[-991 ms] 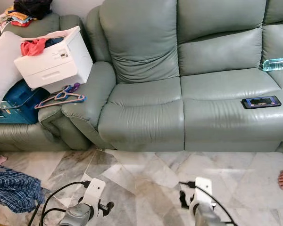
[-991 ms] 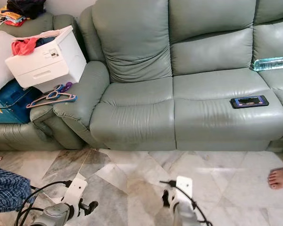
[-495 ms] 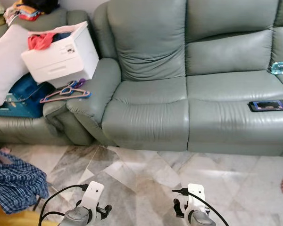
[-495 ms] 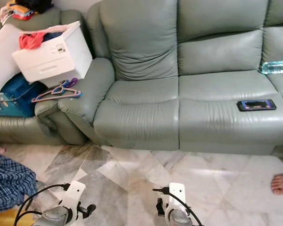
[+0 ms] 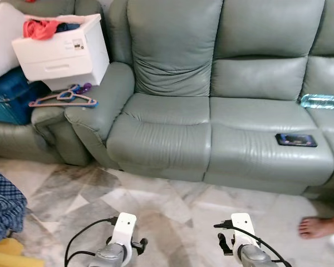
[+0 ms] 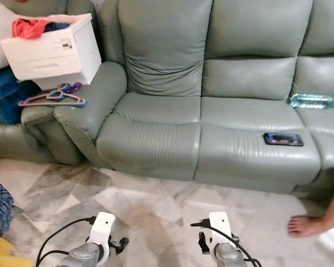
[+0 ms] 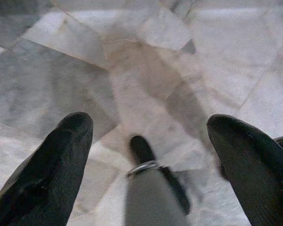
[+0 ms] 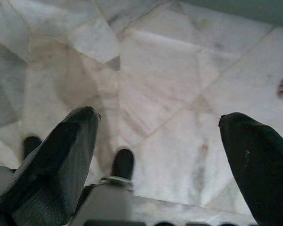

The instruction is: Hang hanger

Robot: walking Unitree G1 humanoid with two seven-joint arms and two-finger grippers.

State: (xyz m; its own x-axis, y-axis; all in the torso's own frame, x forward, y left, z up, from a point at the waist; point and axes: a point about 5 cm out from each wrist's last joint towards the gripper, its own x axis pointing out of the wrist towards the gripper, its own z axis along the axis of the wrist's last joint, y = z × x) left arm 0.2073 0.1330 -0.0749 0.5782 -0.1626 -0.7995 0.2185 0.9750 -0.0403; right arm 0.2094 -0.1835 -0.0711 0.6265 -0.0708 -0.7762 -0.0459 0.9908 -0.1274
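Note:
Several coloured hangers (image 5: 64,97), pink, blue and purple, lie in a loose pile on the grey-green sofa's left armrest (image 5: 94,105). Both silver arms hang low near the marble floor, the left arm (image 5: 121,245) and the right arm (image 5: 240,245), far short of the hangers. In the left wrist view my left gripper (image 7: 146,136) is open, its black fingers (image 7: 52,165) wide apart over bare floor tiles. My right gripper (image 8: 160,127) is open too, with nothing between its fingers (image 8: 61,155).
A white box (image 5: 64,53) with red clothing leans on the sofa above the hangers, with a blue bag (image 5: 5,97) beside it. A phone (image 5: 296,139) and a water bottle (image 5: 322,101) lie on the right seat. A person's bare foot (image 5: 317,225) rests at right. Plaid cloth (image 5: 0,203) lies at left.
The whole picture has shifted as the camera moved: the sofa now sits further left and the bottle and foot show more. Both arms still hang low, grippers unchanged.

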